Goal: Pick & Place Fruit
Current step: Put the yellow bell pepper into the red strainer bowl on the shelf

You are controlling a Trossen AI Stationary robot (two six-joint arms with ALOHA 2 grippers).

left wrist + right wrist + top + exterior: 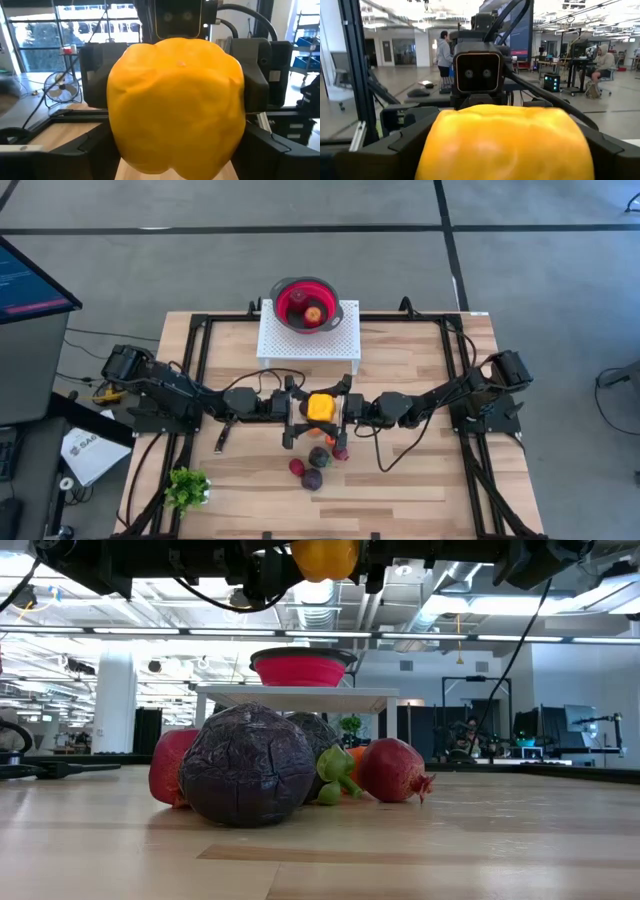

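A yellow-orange toy pepper (320, 407) hangs in the air over the table's middle, at the top edge of the low view (325, 555). My left gripper (303, 409) comes at it from the table's left and my right gripper (337, 409) from the right, tip to tip. Only my left is shut on it; my right is open around it. Below lie several small fruits: a dark purple one (247, 765), a red pomegranate (392, 770), a green piece (335, 775) and a red one (170, 765), all resting on the wood. Two red fruits (313, 313) lie in the red bowl (330, 292). My left gripper pinches the pepper's flanks (117, 130) between its two fingers (75, 150), level, from the table's left. The pepper is lifted clear of the table. My right gripper has the same pepper between its open fingers (395, 145), level, from the table's right.
The red bowl stands on a white perforated stand (280, 340) at the far middle of the table. A leafy green sprig (187, 485) lies at the near left corner. A black frame (200, 350) runs around the wood. People are in the room behind.
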